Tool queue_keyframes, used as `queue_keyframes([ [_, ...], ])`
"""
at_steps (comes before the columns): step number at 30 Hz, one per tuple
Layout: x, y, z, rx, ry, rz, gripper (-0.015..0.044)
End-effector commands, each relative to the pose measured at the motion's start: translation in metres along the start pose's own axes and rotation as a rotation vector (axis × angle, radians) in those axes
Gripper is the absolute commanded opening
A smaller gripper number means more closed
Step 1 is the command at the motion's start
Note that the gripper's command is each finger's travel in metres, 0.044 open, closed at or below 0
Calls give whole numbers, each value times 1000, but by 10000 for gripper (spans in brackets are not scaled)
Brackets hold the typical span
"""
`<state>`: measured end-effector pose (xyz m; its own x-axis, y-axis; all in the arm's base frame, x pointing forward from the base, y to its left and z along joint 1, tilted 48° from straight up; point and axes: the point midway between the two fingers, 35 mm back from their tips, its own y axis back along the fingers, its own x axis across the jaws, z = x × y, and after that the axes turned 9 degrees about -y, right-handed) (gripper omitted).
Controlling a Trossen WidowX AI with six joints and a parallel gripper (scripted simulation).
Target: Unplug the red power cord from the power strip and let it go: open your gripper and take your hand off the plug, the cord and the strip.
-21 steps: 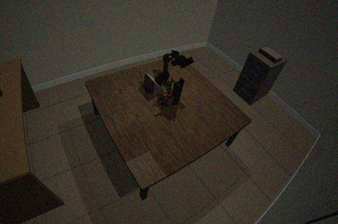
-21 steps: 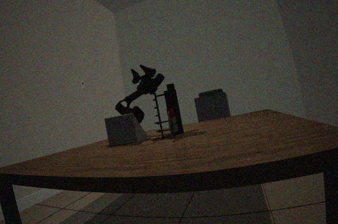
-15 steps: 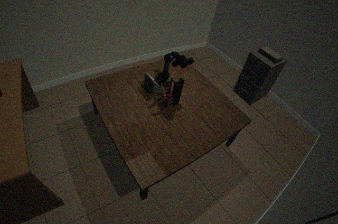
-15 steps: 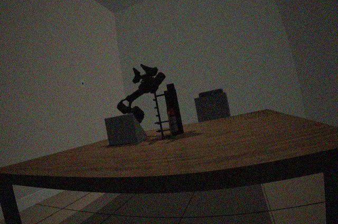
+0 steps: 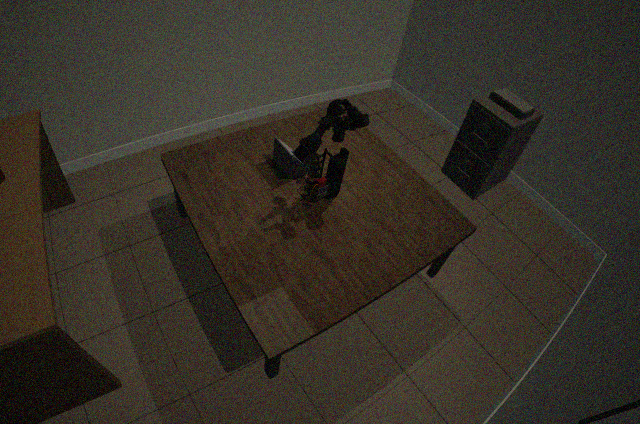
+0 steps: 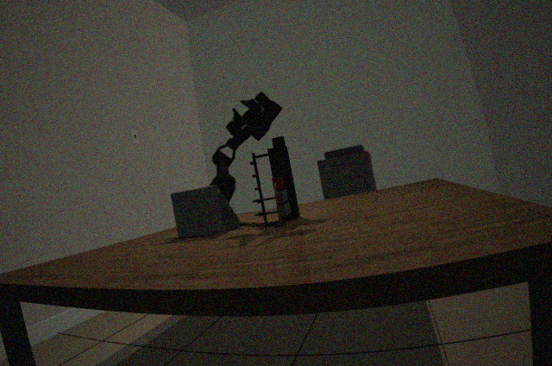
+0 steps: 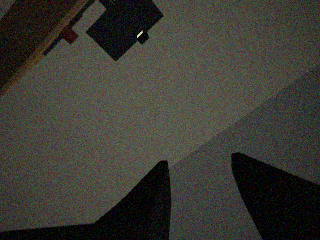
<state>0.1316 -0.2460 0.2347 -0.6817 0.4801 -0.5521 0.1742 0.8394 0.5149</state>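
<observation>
The dark power strip (image 5: pixel 337 171) (image 6: pixel 285 174) stands upright on the wooden table (image 5: pixel 361 259) (image 6: pixel 379 236). A red plug (image 5: pixel 320 182) (image 6: pixel 279 182) shows against the lower half of the strip, on the side toward the thin rack. The picture is too dark to tell how far it sits in its socket, and the cord's run is hard to make out. My gripper (image 6: pixel 238 106) (image 7: pixel 199 164) is partly open, with nothing between its fingers. It is high above the table, up and to the left of the strip's top in the exterior view, and touches neither strip nor plug.
A thin dark rack with short pegs (image 6: pixel 258 187) stands close beside the strip. A grey wedge-shaped block (image 5: pixel 287 163) (image 6: pixel 198 212) stands near the arm's base. A cabinet (image 5: pixel 485 145) (image 6: pixel 348 172) stands beyond the table. The wrist view shows a dark block (image 7: pixel 122 27) at the top.
</observation>
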Motion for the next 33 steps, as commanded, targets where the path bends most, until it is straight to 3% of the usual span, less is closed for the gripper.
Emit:
queue_keyframes([
  [1,-7,-42,63,-255,-533,275,160],
  [9,-5,-65,126,-364,-1094,705,160],
  [11,-7,-76,130,-361,-1148,749,160],
  [16,20,-78,172,-246,-1344,1129,160],
  [20,44,-68,202,-43,-1464,1456,160],
  [26,80,-34,242,642,-1564,1986,160],
  [28,84,-28,248,808,-1561,2056,160],
  [33,84,-27,249,824,-1561,2062,160],
])
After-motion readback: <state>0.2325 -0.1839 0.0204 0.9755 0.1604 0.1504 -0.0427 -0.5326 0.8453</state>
